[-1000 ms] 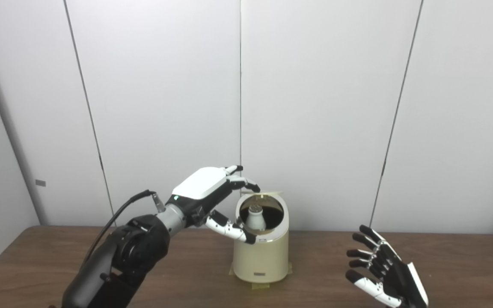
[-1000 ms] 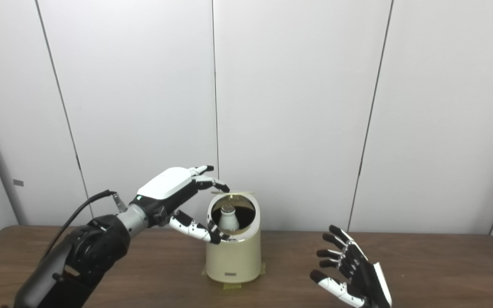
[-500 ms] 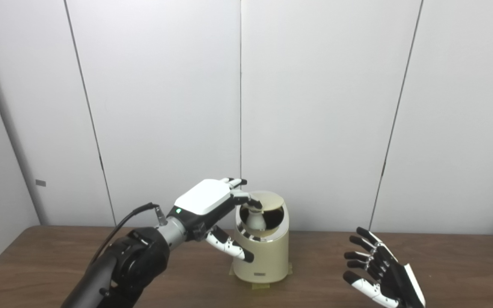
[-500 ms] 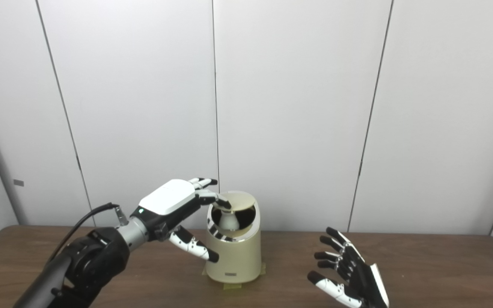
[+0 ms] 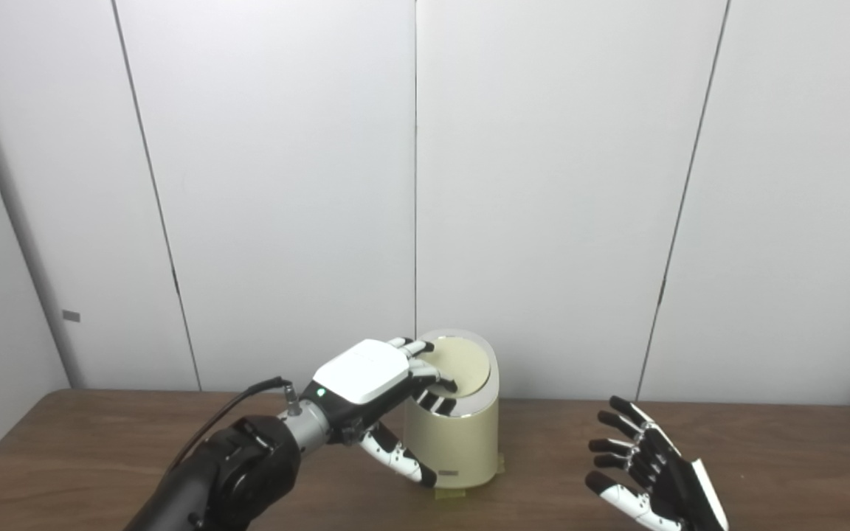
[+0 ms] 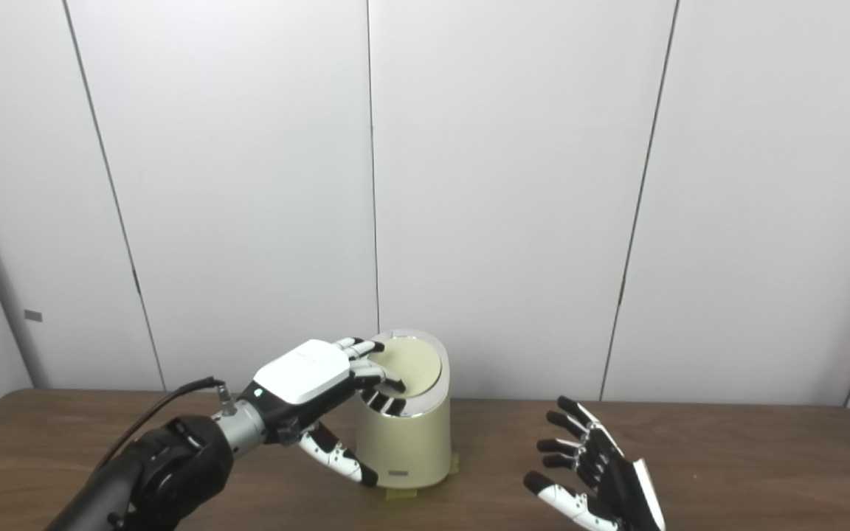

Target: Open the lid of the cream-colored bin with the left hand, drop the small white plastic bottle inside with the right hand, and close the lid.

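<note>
lid (image 5: 460, 361) now down under left hand (image 5: 366, 372)

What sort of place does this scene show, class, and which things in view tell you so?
Probably a robot test room, not a home: plain white wall panels, a bare brown wooden table, and one cream-colored cylindrical bin taped down at its base.

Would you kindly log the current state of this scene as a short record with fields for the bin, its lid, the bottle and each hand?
bin: cream-colored bin, upright on the wooden table
lid: lid down over the opening
bottle: not visible
left hand: left hand over the bin's top, fingers on the lid, holding nothing
right hand: right hand to the right of the bin, open, fingers spread, empty
backdrop: pale wall panels
</note>
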`<state>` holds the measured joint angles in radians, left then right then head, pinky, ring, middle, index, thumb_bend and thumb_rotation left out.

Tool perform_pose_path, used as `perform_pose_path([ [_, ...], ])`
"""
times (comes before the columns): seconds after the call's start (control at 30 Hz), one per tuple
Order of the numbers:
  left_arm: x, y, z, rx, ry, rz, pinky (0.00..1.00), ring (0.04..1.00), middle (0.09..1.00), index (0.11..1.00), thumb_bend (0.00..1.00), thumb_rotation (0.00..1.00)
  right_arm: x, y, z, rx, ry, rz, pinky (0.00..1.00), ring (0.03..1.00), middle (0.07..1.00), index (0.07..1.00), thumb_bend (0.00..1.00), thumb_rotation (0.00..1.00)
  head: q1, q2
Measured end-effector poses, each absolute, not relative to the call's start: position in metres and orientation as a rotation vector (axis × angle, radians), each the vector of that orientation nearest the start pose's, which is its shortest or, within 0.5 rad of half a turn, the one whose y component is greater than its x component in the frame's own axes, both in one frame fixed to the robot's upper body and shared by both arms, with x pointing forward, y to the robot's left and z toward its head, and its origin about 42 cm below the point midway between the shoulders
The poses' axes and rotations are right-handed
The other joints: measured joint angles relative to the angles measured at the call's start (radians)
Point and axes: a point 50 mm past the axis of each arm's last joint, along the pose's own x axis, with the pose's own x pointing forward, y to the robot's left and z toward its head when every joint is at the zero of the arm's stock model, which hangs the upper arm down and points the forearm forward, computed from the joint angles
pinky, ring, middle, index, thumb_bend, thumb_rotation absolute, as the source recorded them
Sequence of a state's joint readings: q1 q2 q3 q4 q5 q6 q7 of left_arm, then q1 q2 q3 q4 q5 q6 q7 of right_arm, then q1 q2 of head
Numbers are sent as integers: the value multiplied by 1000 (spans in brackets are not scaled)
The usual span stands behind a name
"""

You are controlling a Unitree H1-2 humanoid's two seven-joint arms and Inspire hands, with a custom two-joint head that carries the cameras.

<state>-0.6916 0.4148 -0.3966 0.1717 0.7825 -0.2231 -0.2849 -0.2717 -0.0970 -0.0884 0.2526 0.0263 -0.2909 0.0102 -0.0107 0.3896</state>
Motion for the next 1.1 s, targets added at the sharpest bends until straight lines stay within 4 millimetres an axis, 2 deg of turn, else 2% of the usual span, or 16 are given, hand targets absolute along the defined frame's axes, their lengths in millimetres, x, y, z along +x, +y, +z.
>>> perform_pose_path([
  [0.2, 451, 182, 262, 1418, -596, -538, 959, 978, 833, 846, 963, 471, 368, -248, 134, -60, -298, -21, 577, 653, 802, 833, 853, 331, -6, 3],
  [0.3, 451, 179, 261, 1464, -616, -531, 989, 983, 834, 853, 954, 474, 366, -248, 133, -56, -294, -23, 593, 652, 800, 833, 875, 350, -8, 6],
  [0.5, 446, 170, 267, 1626, -658, -538, 1000, 989, 814, 828, 977, 438, 365, -247, 135, -49, -298, -25, 583, 645, 798, 832, 854, 327, -8, 12],
  [0.7, 442, 166, 273, 1628, -634, -559, 1000, 972, 812, 826, 966, 447, 365, -247, 136, -43, -298, -26, 588, 648, 805, 835, 869, 333, -8, 14],
  [0.8, 442, 173, 275, 1555, -624, -551, 958, 958, 809, 823, 932, 461, 365, -247, 138, -31, -296, -27, 576, 650, 801, 832, 847, 317, -8, 14],
  [0.87, 440, 180, 273, 1472, -614, -527, 924, 968, 814, 824, 875, 450, 365, -247, 138, -29, -297, -27, 570, 648, 798, 830, 852, 318, -6, 14],
  [0.97, 433, 191, 262, 1265, -585, -461, 843, 977, 820, 818, 784, 377, 364, -248, 137, -31, -294, -29, 587, 647, 799, 830, 865, 334, -5, 14],
  [1.1, 428, 202, 258, 1077, -589, -350, 778, 959, 854, 844, 739, 339, 364, -248, 137, -29, -292, -29, 578, 648, 797, 829, 857, 323, 2, 17],
])
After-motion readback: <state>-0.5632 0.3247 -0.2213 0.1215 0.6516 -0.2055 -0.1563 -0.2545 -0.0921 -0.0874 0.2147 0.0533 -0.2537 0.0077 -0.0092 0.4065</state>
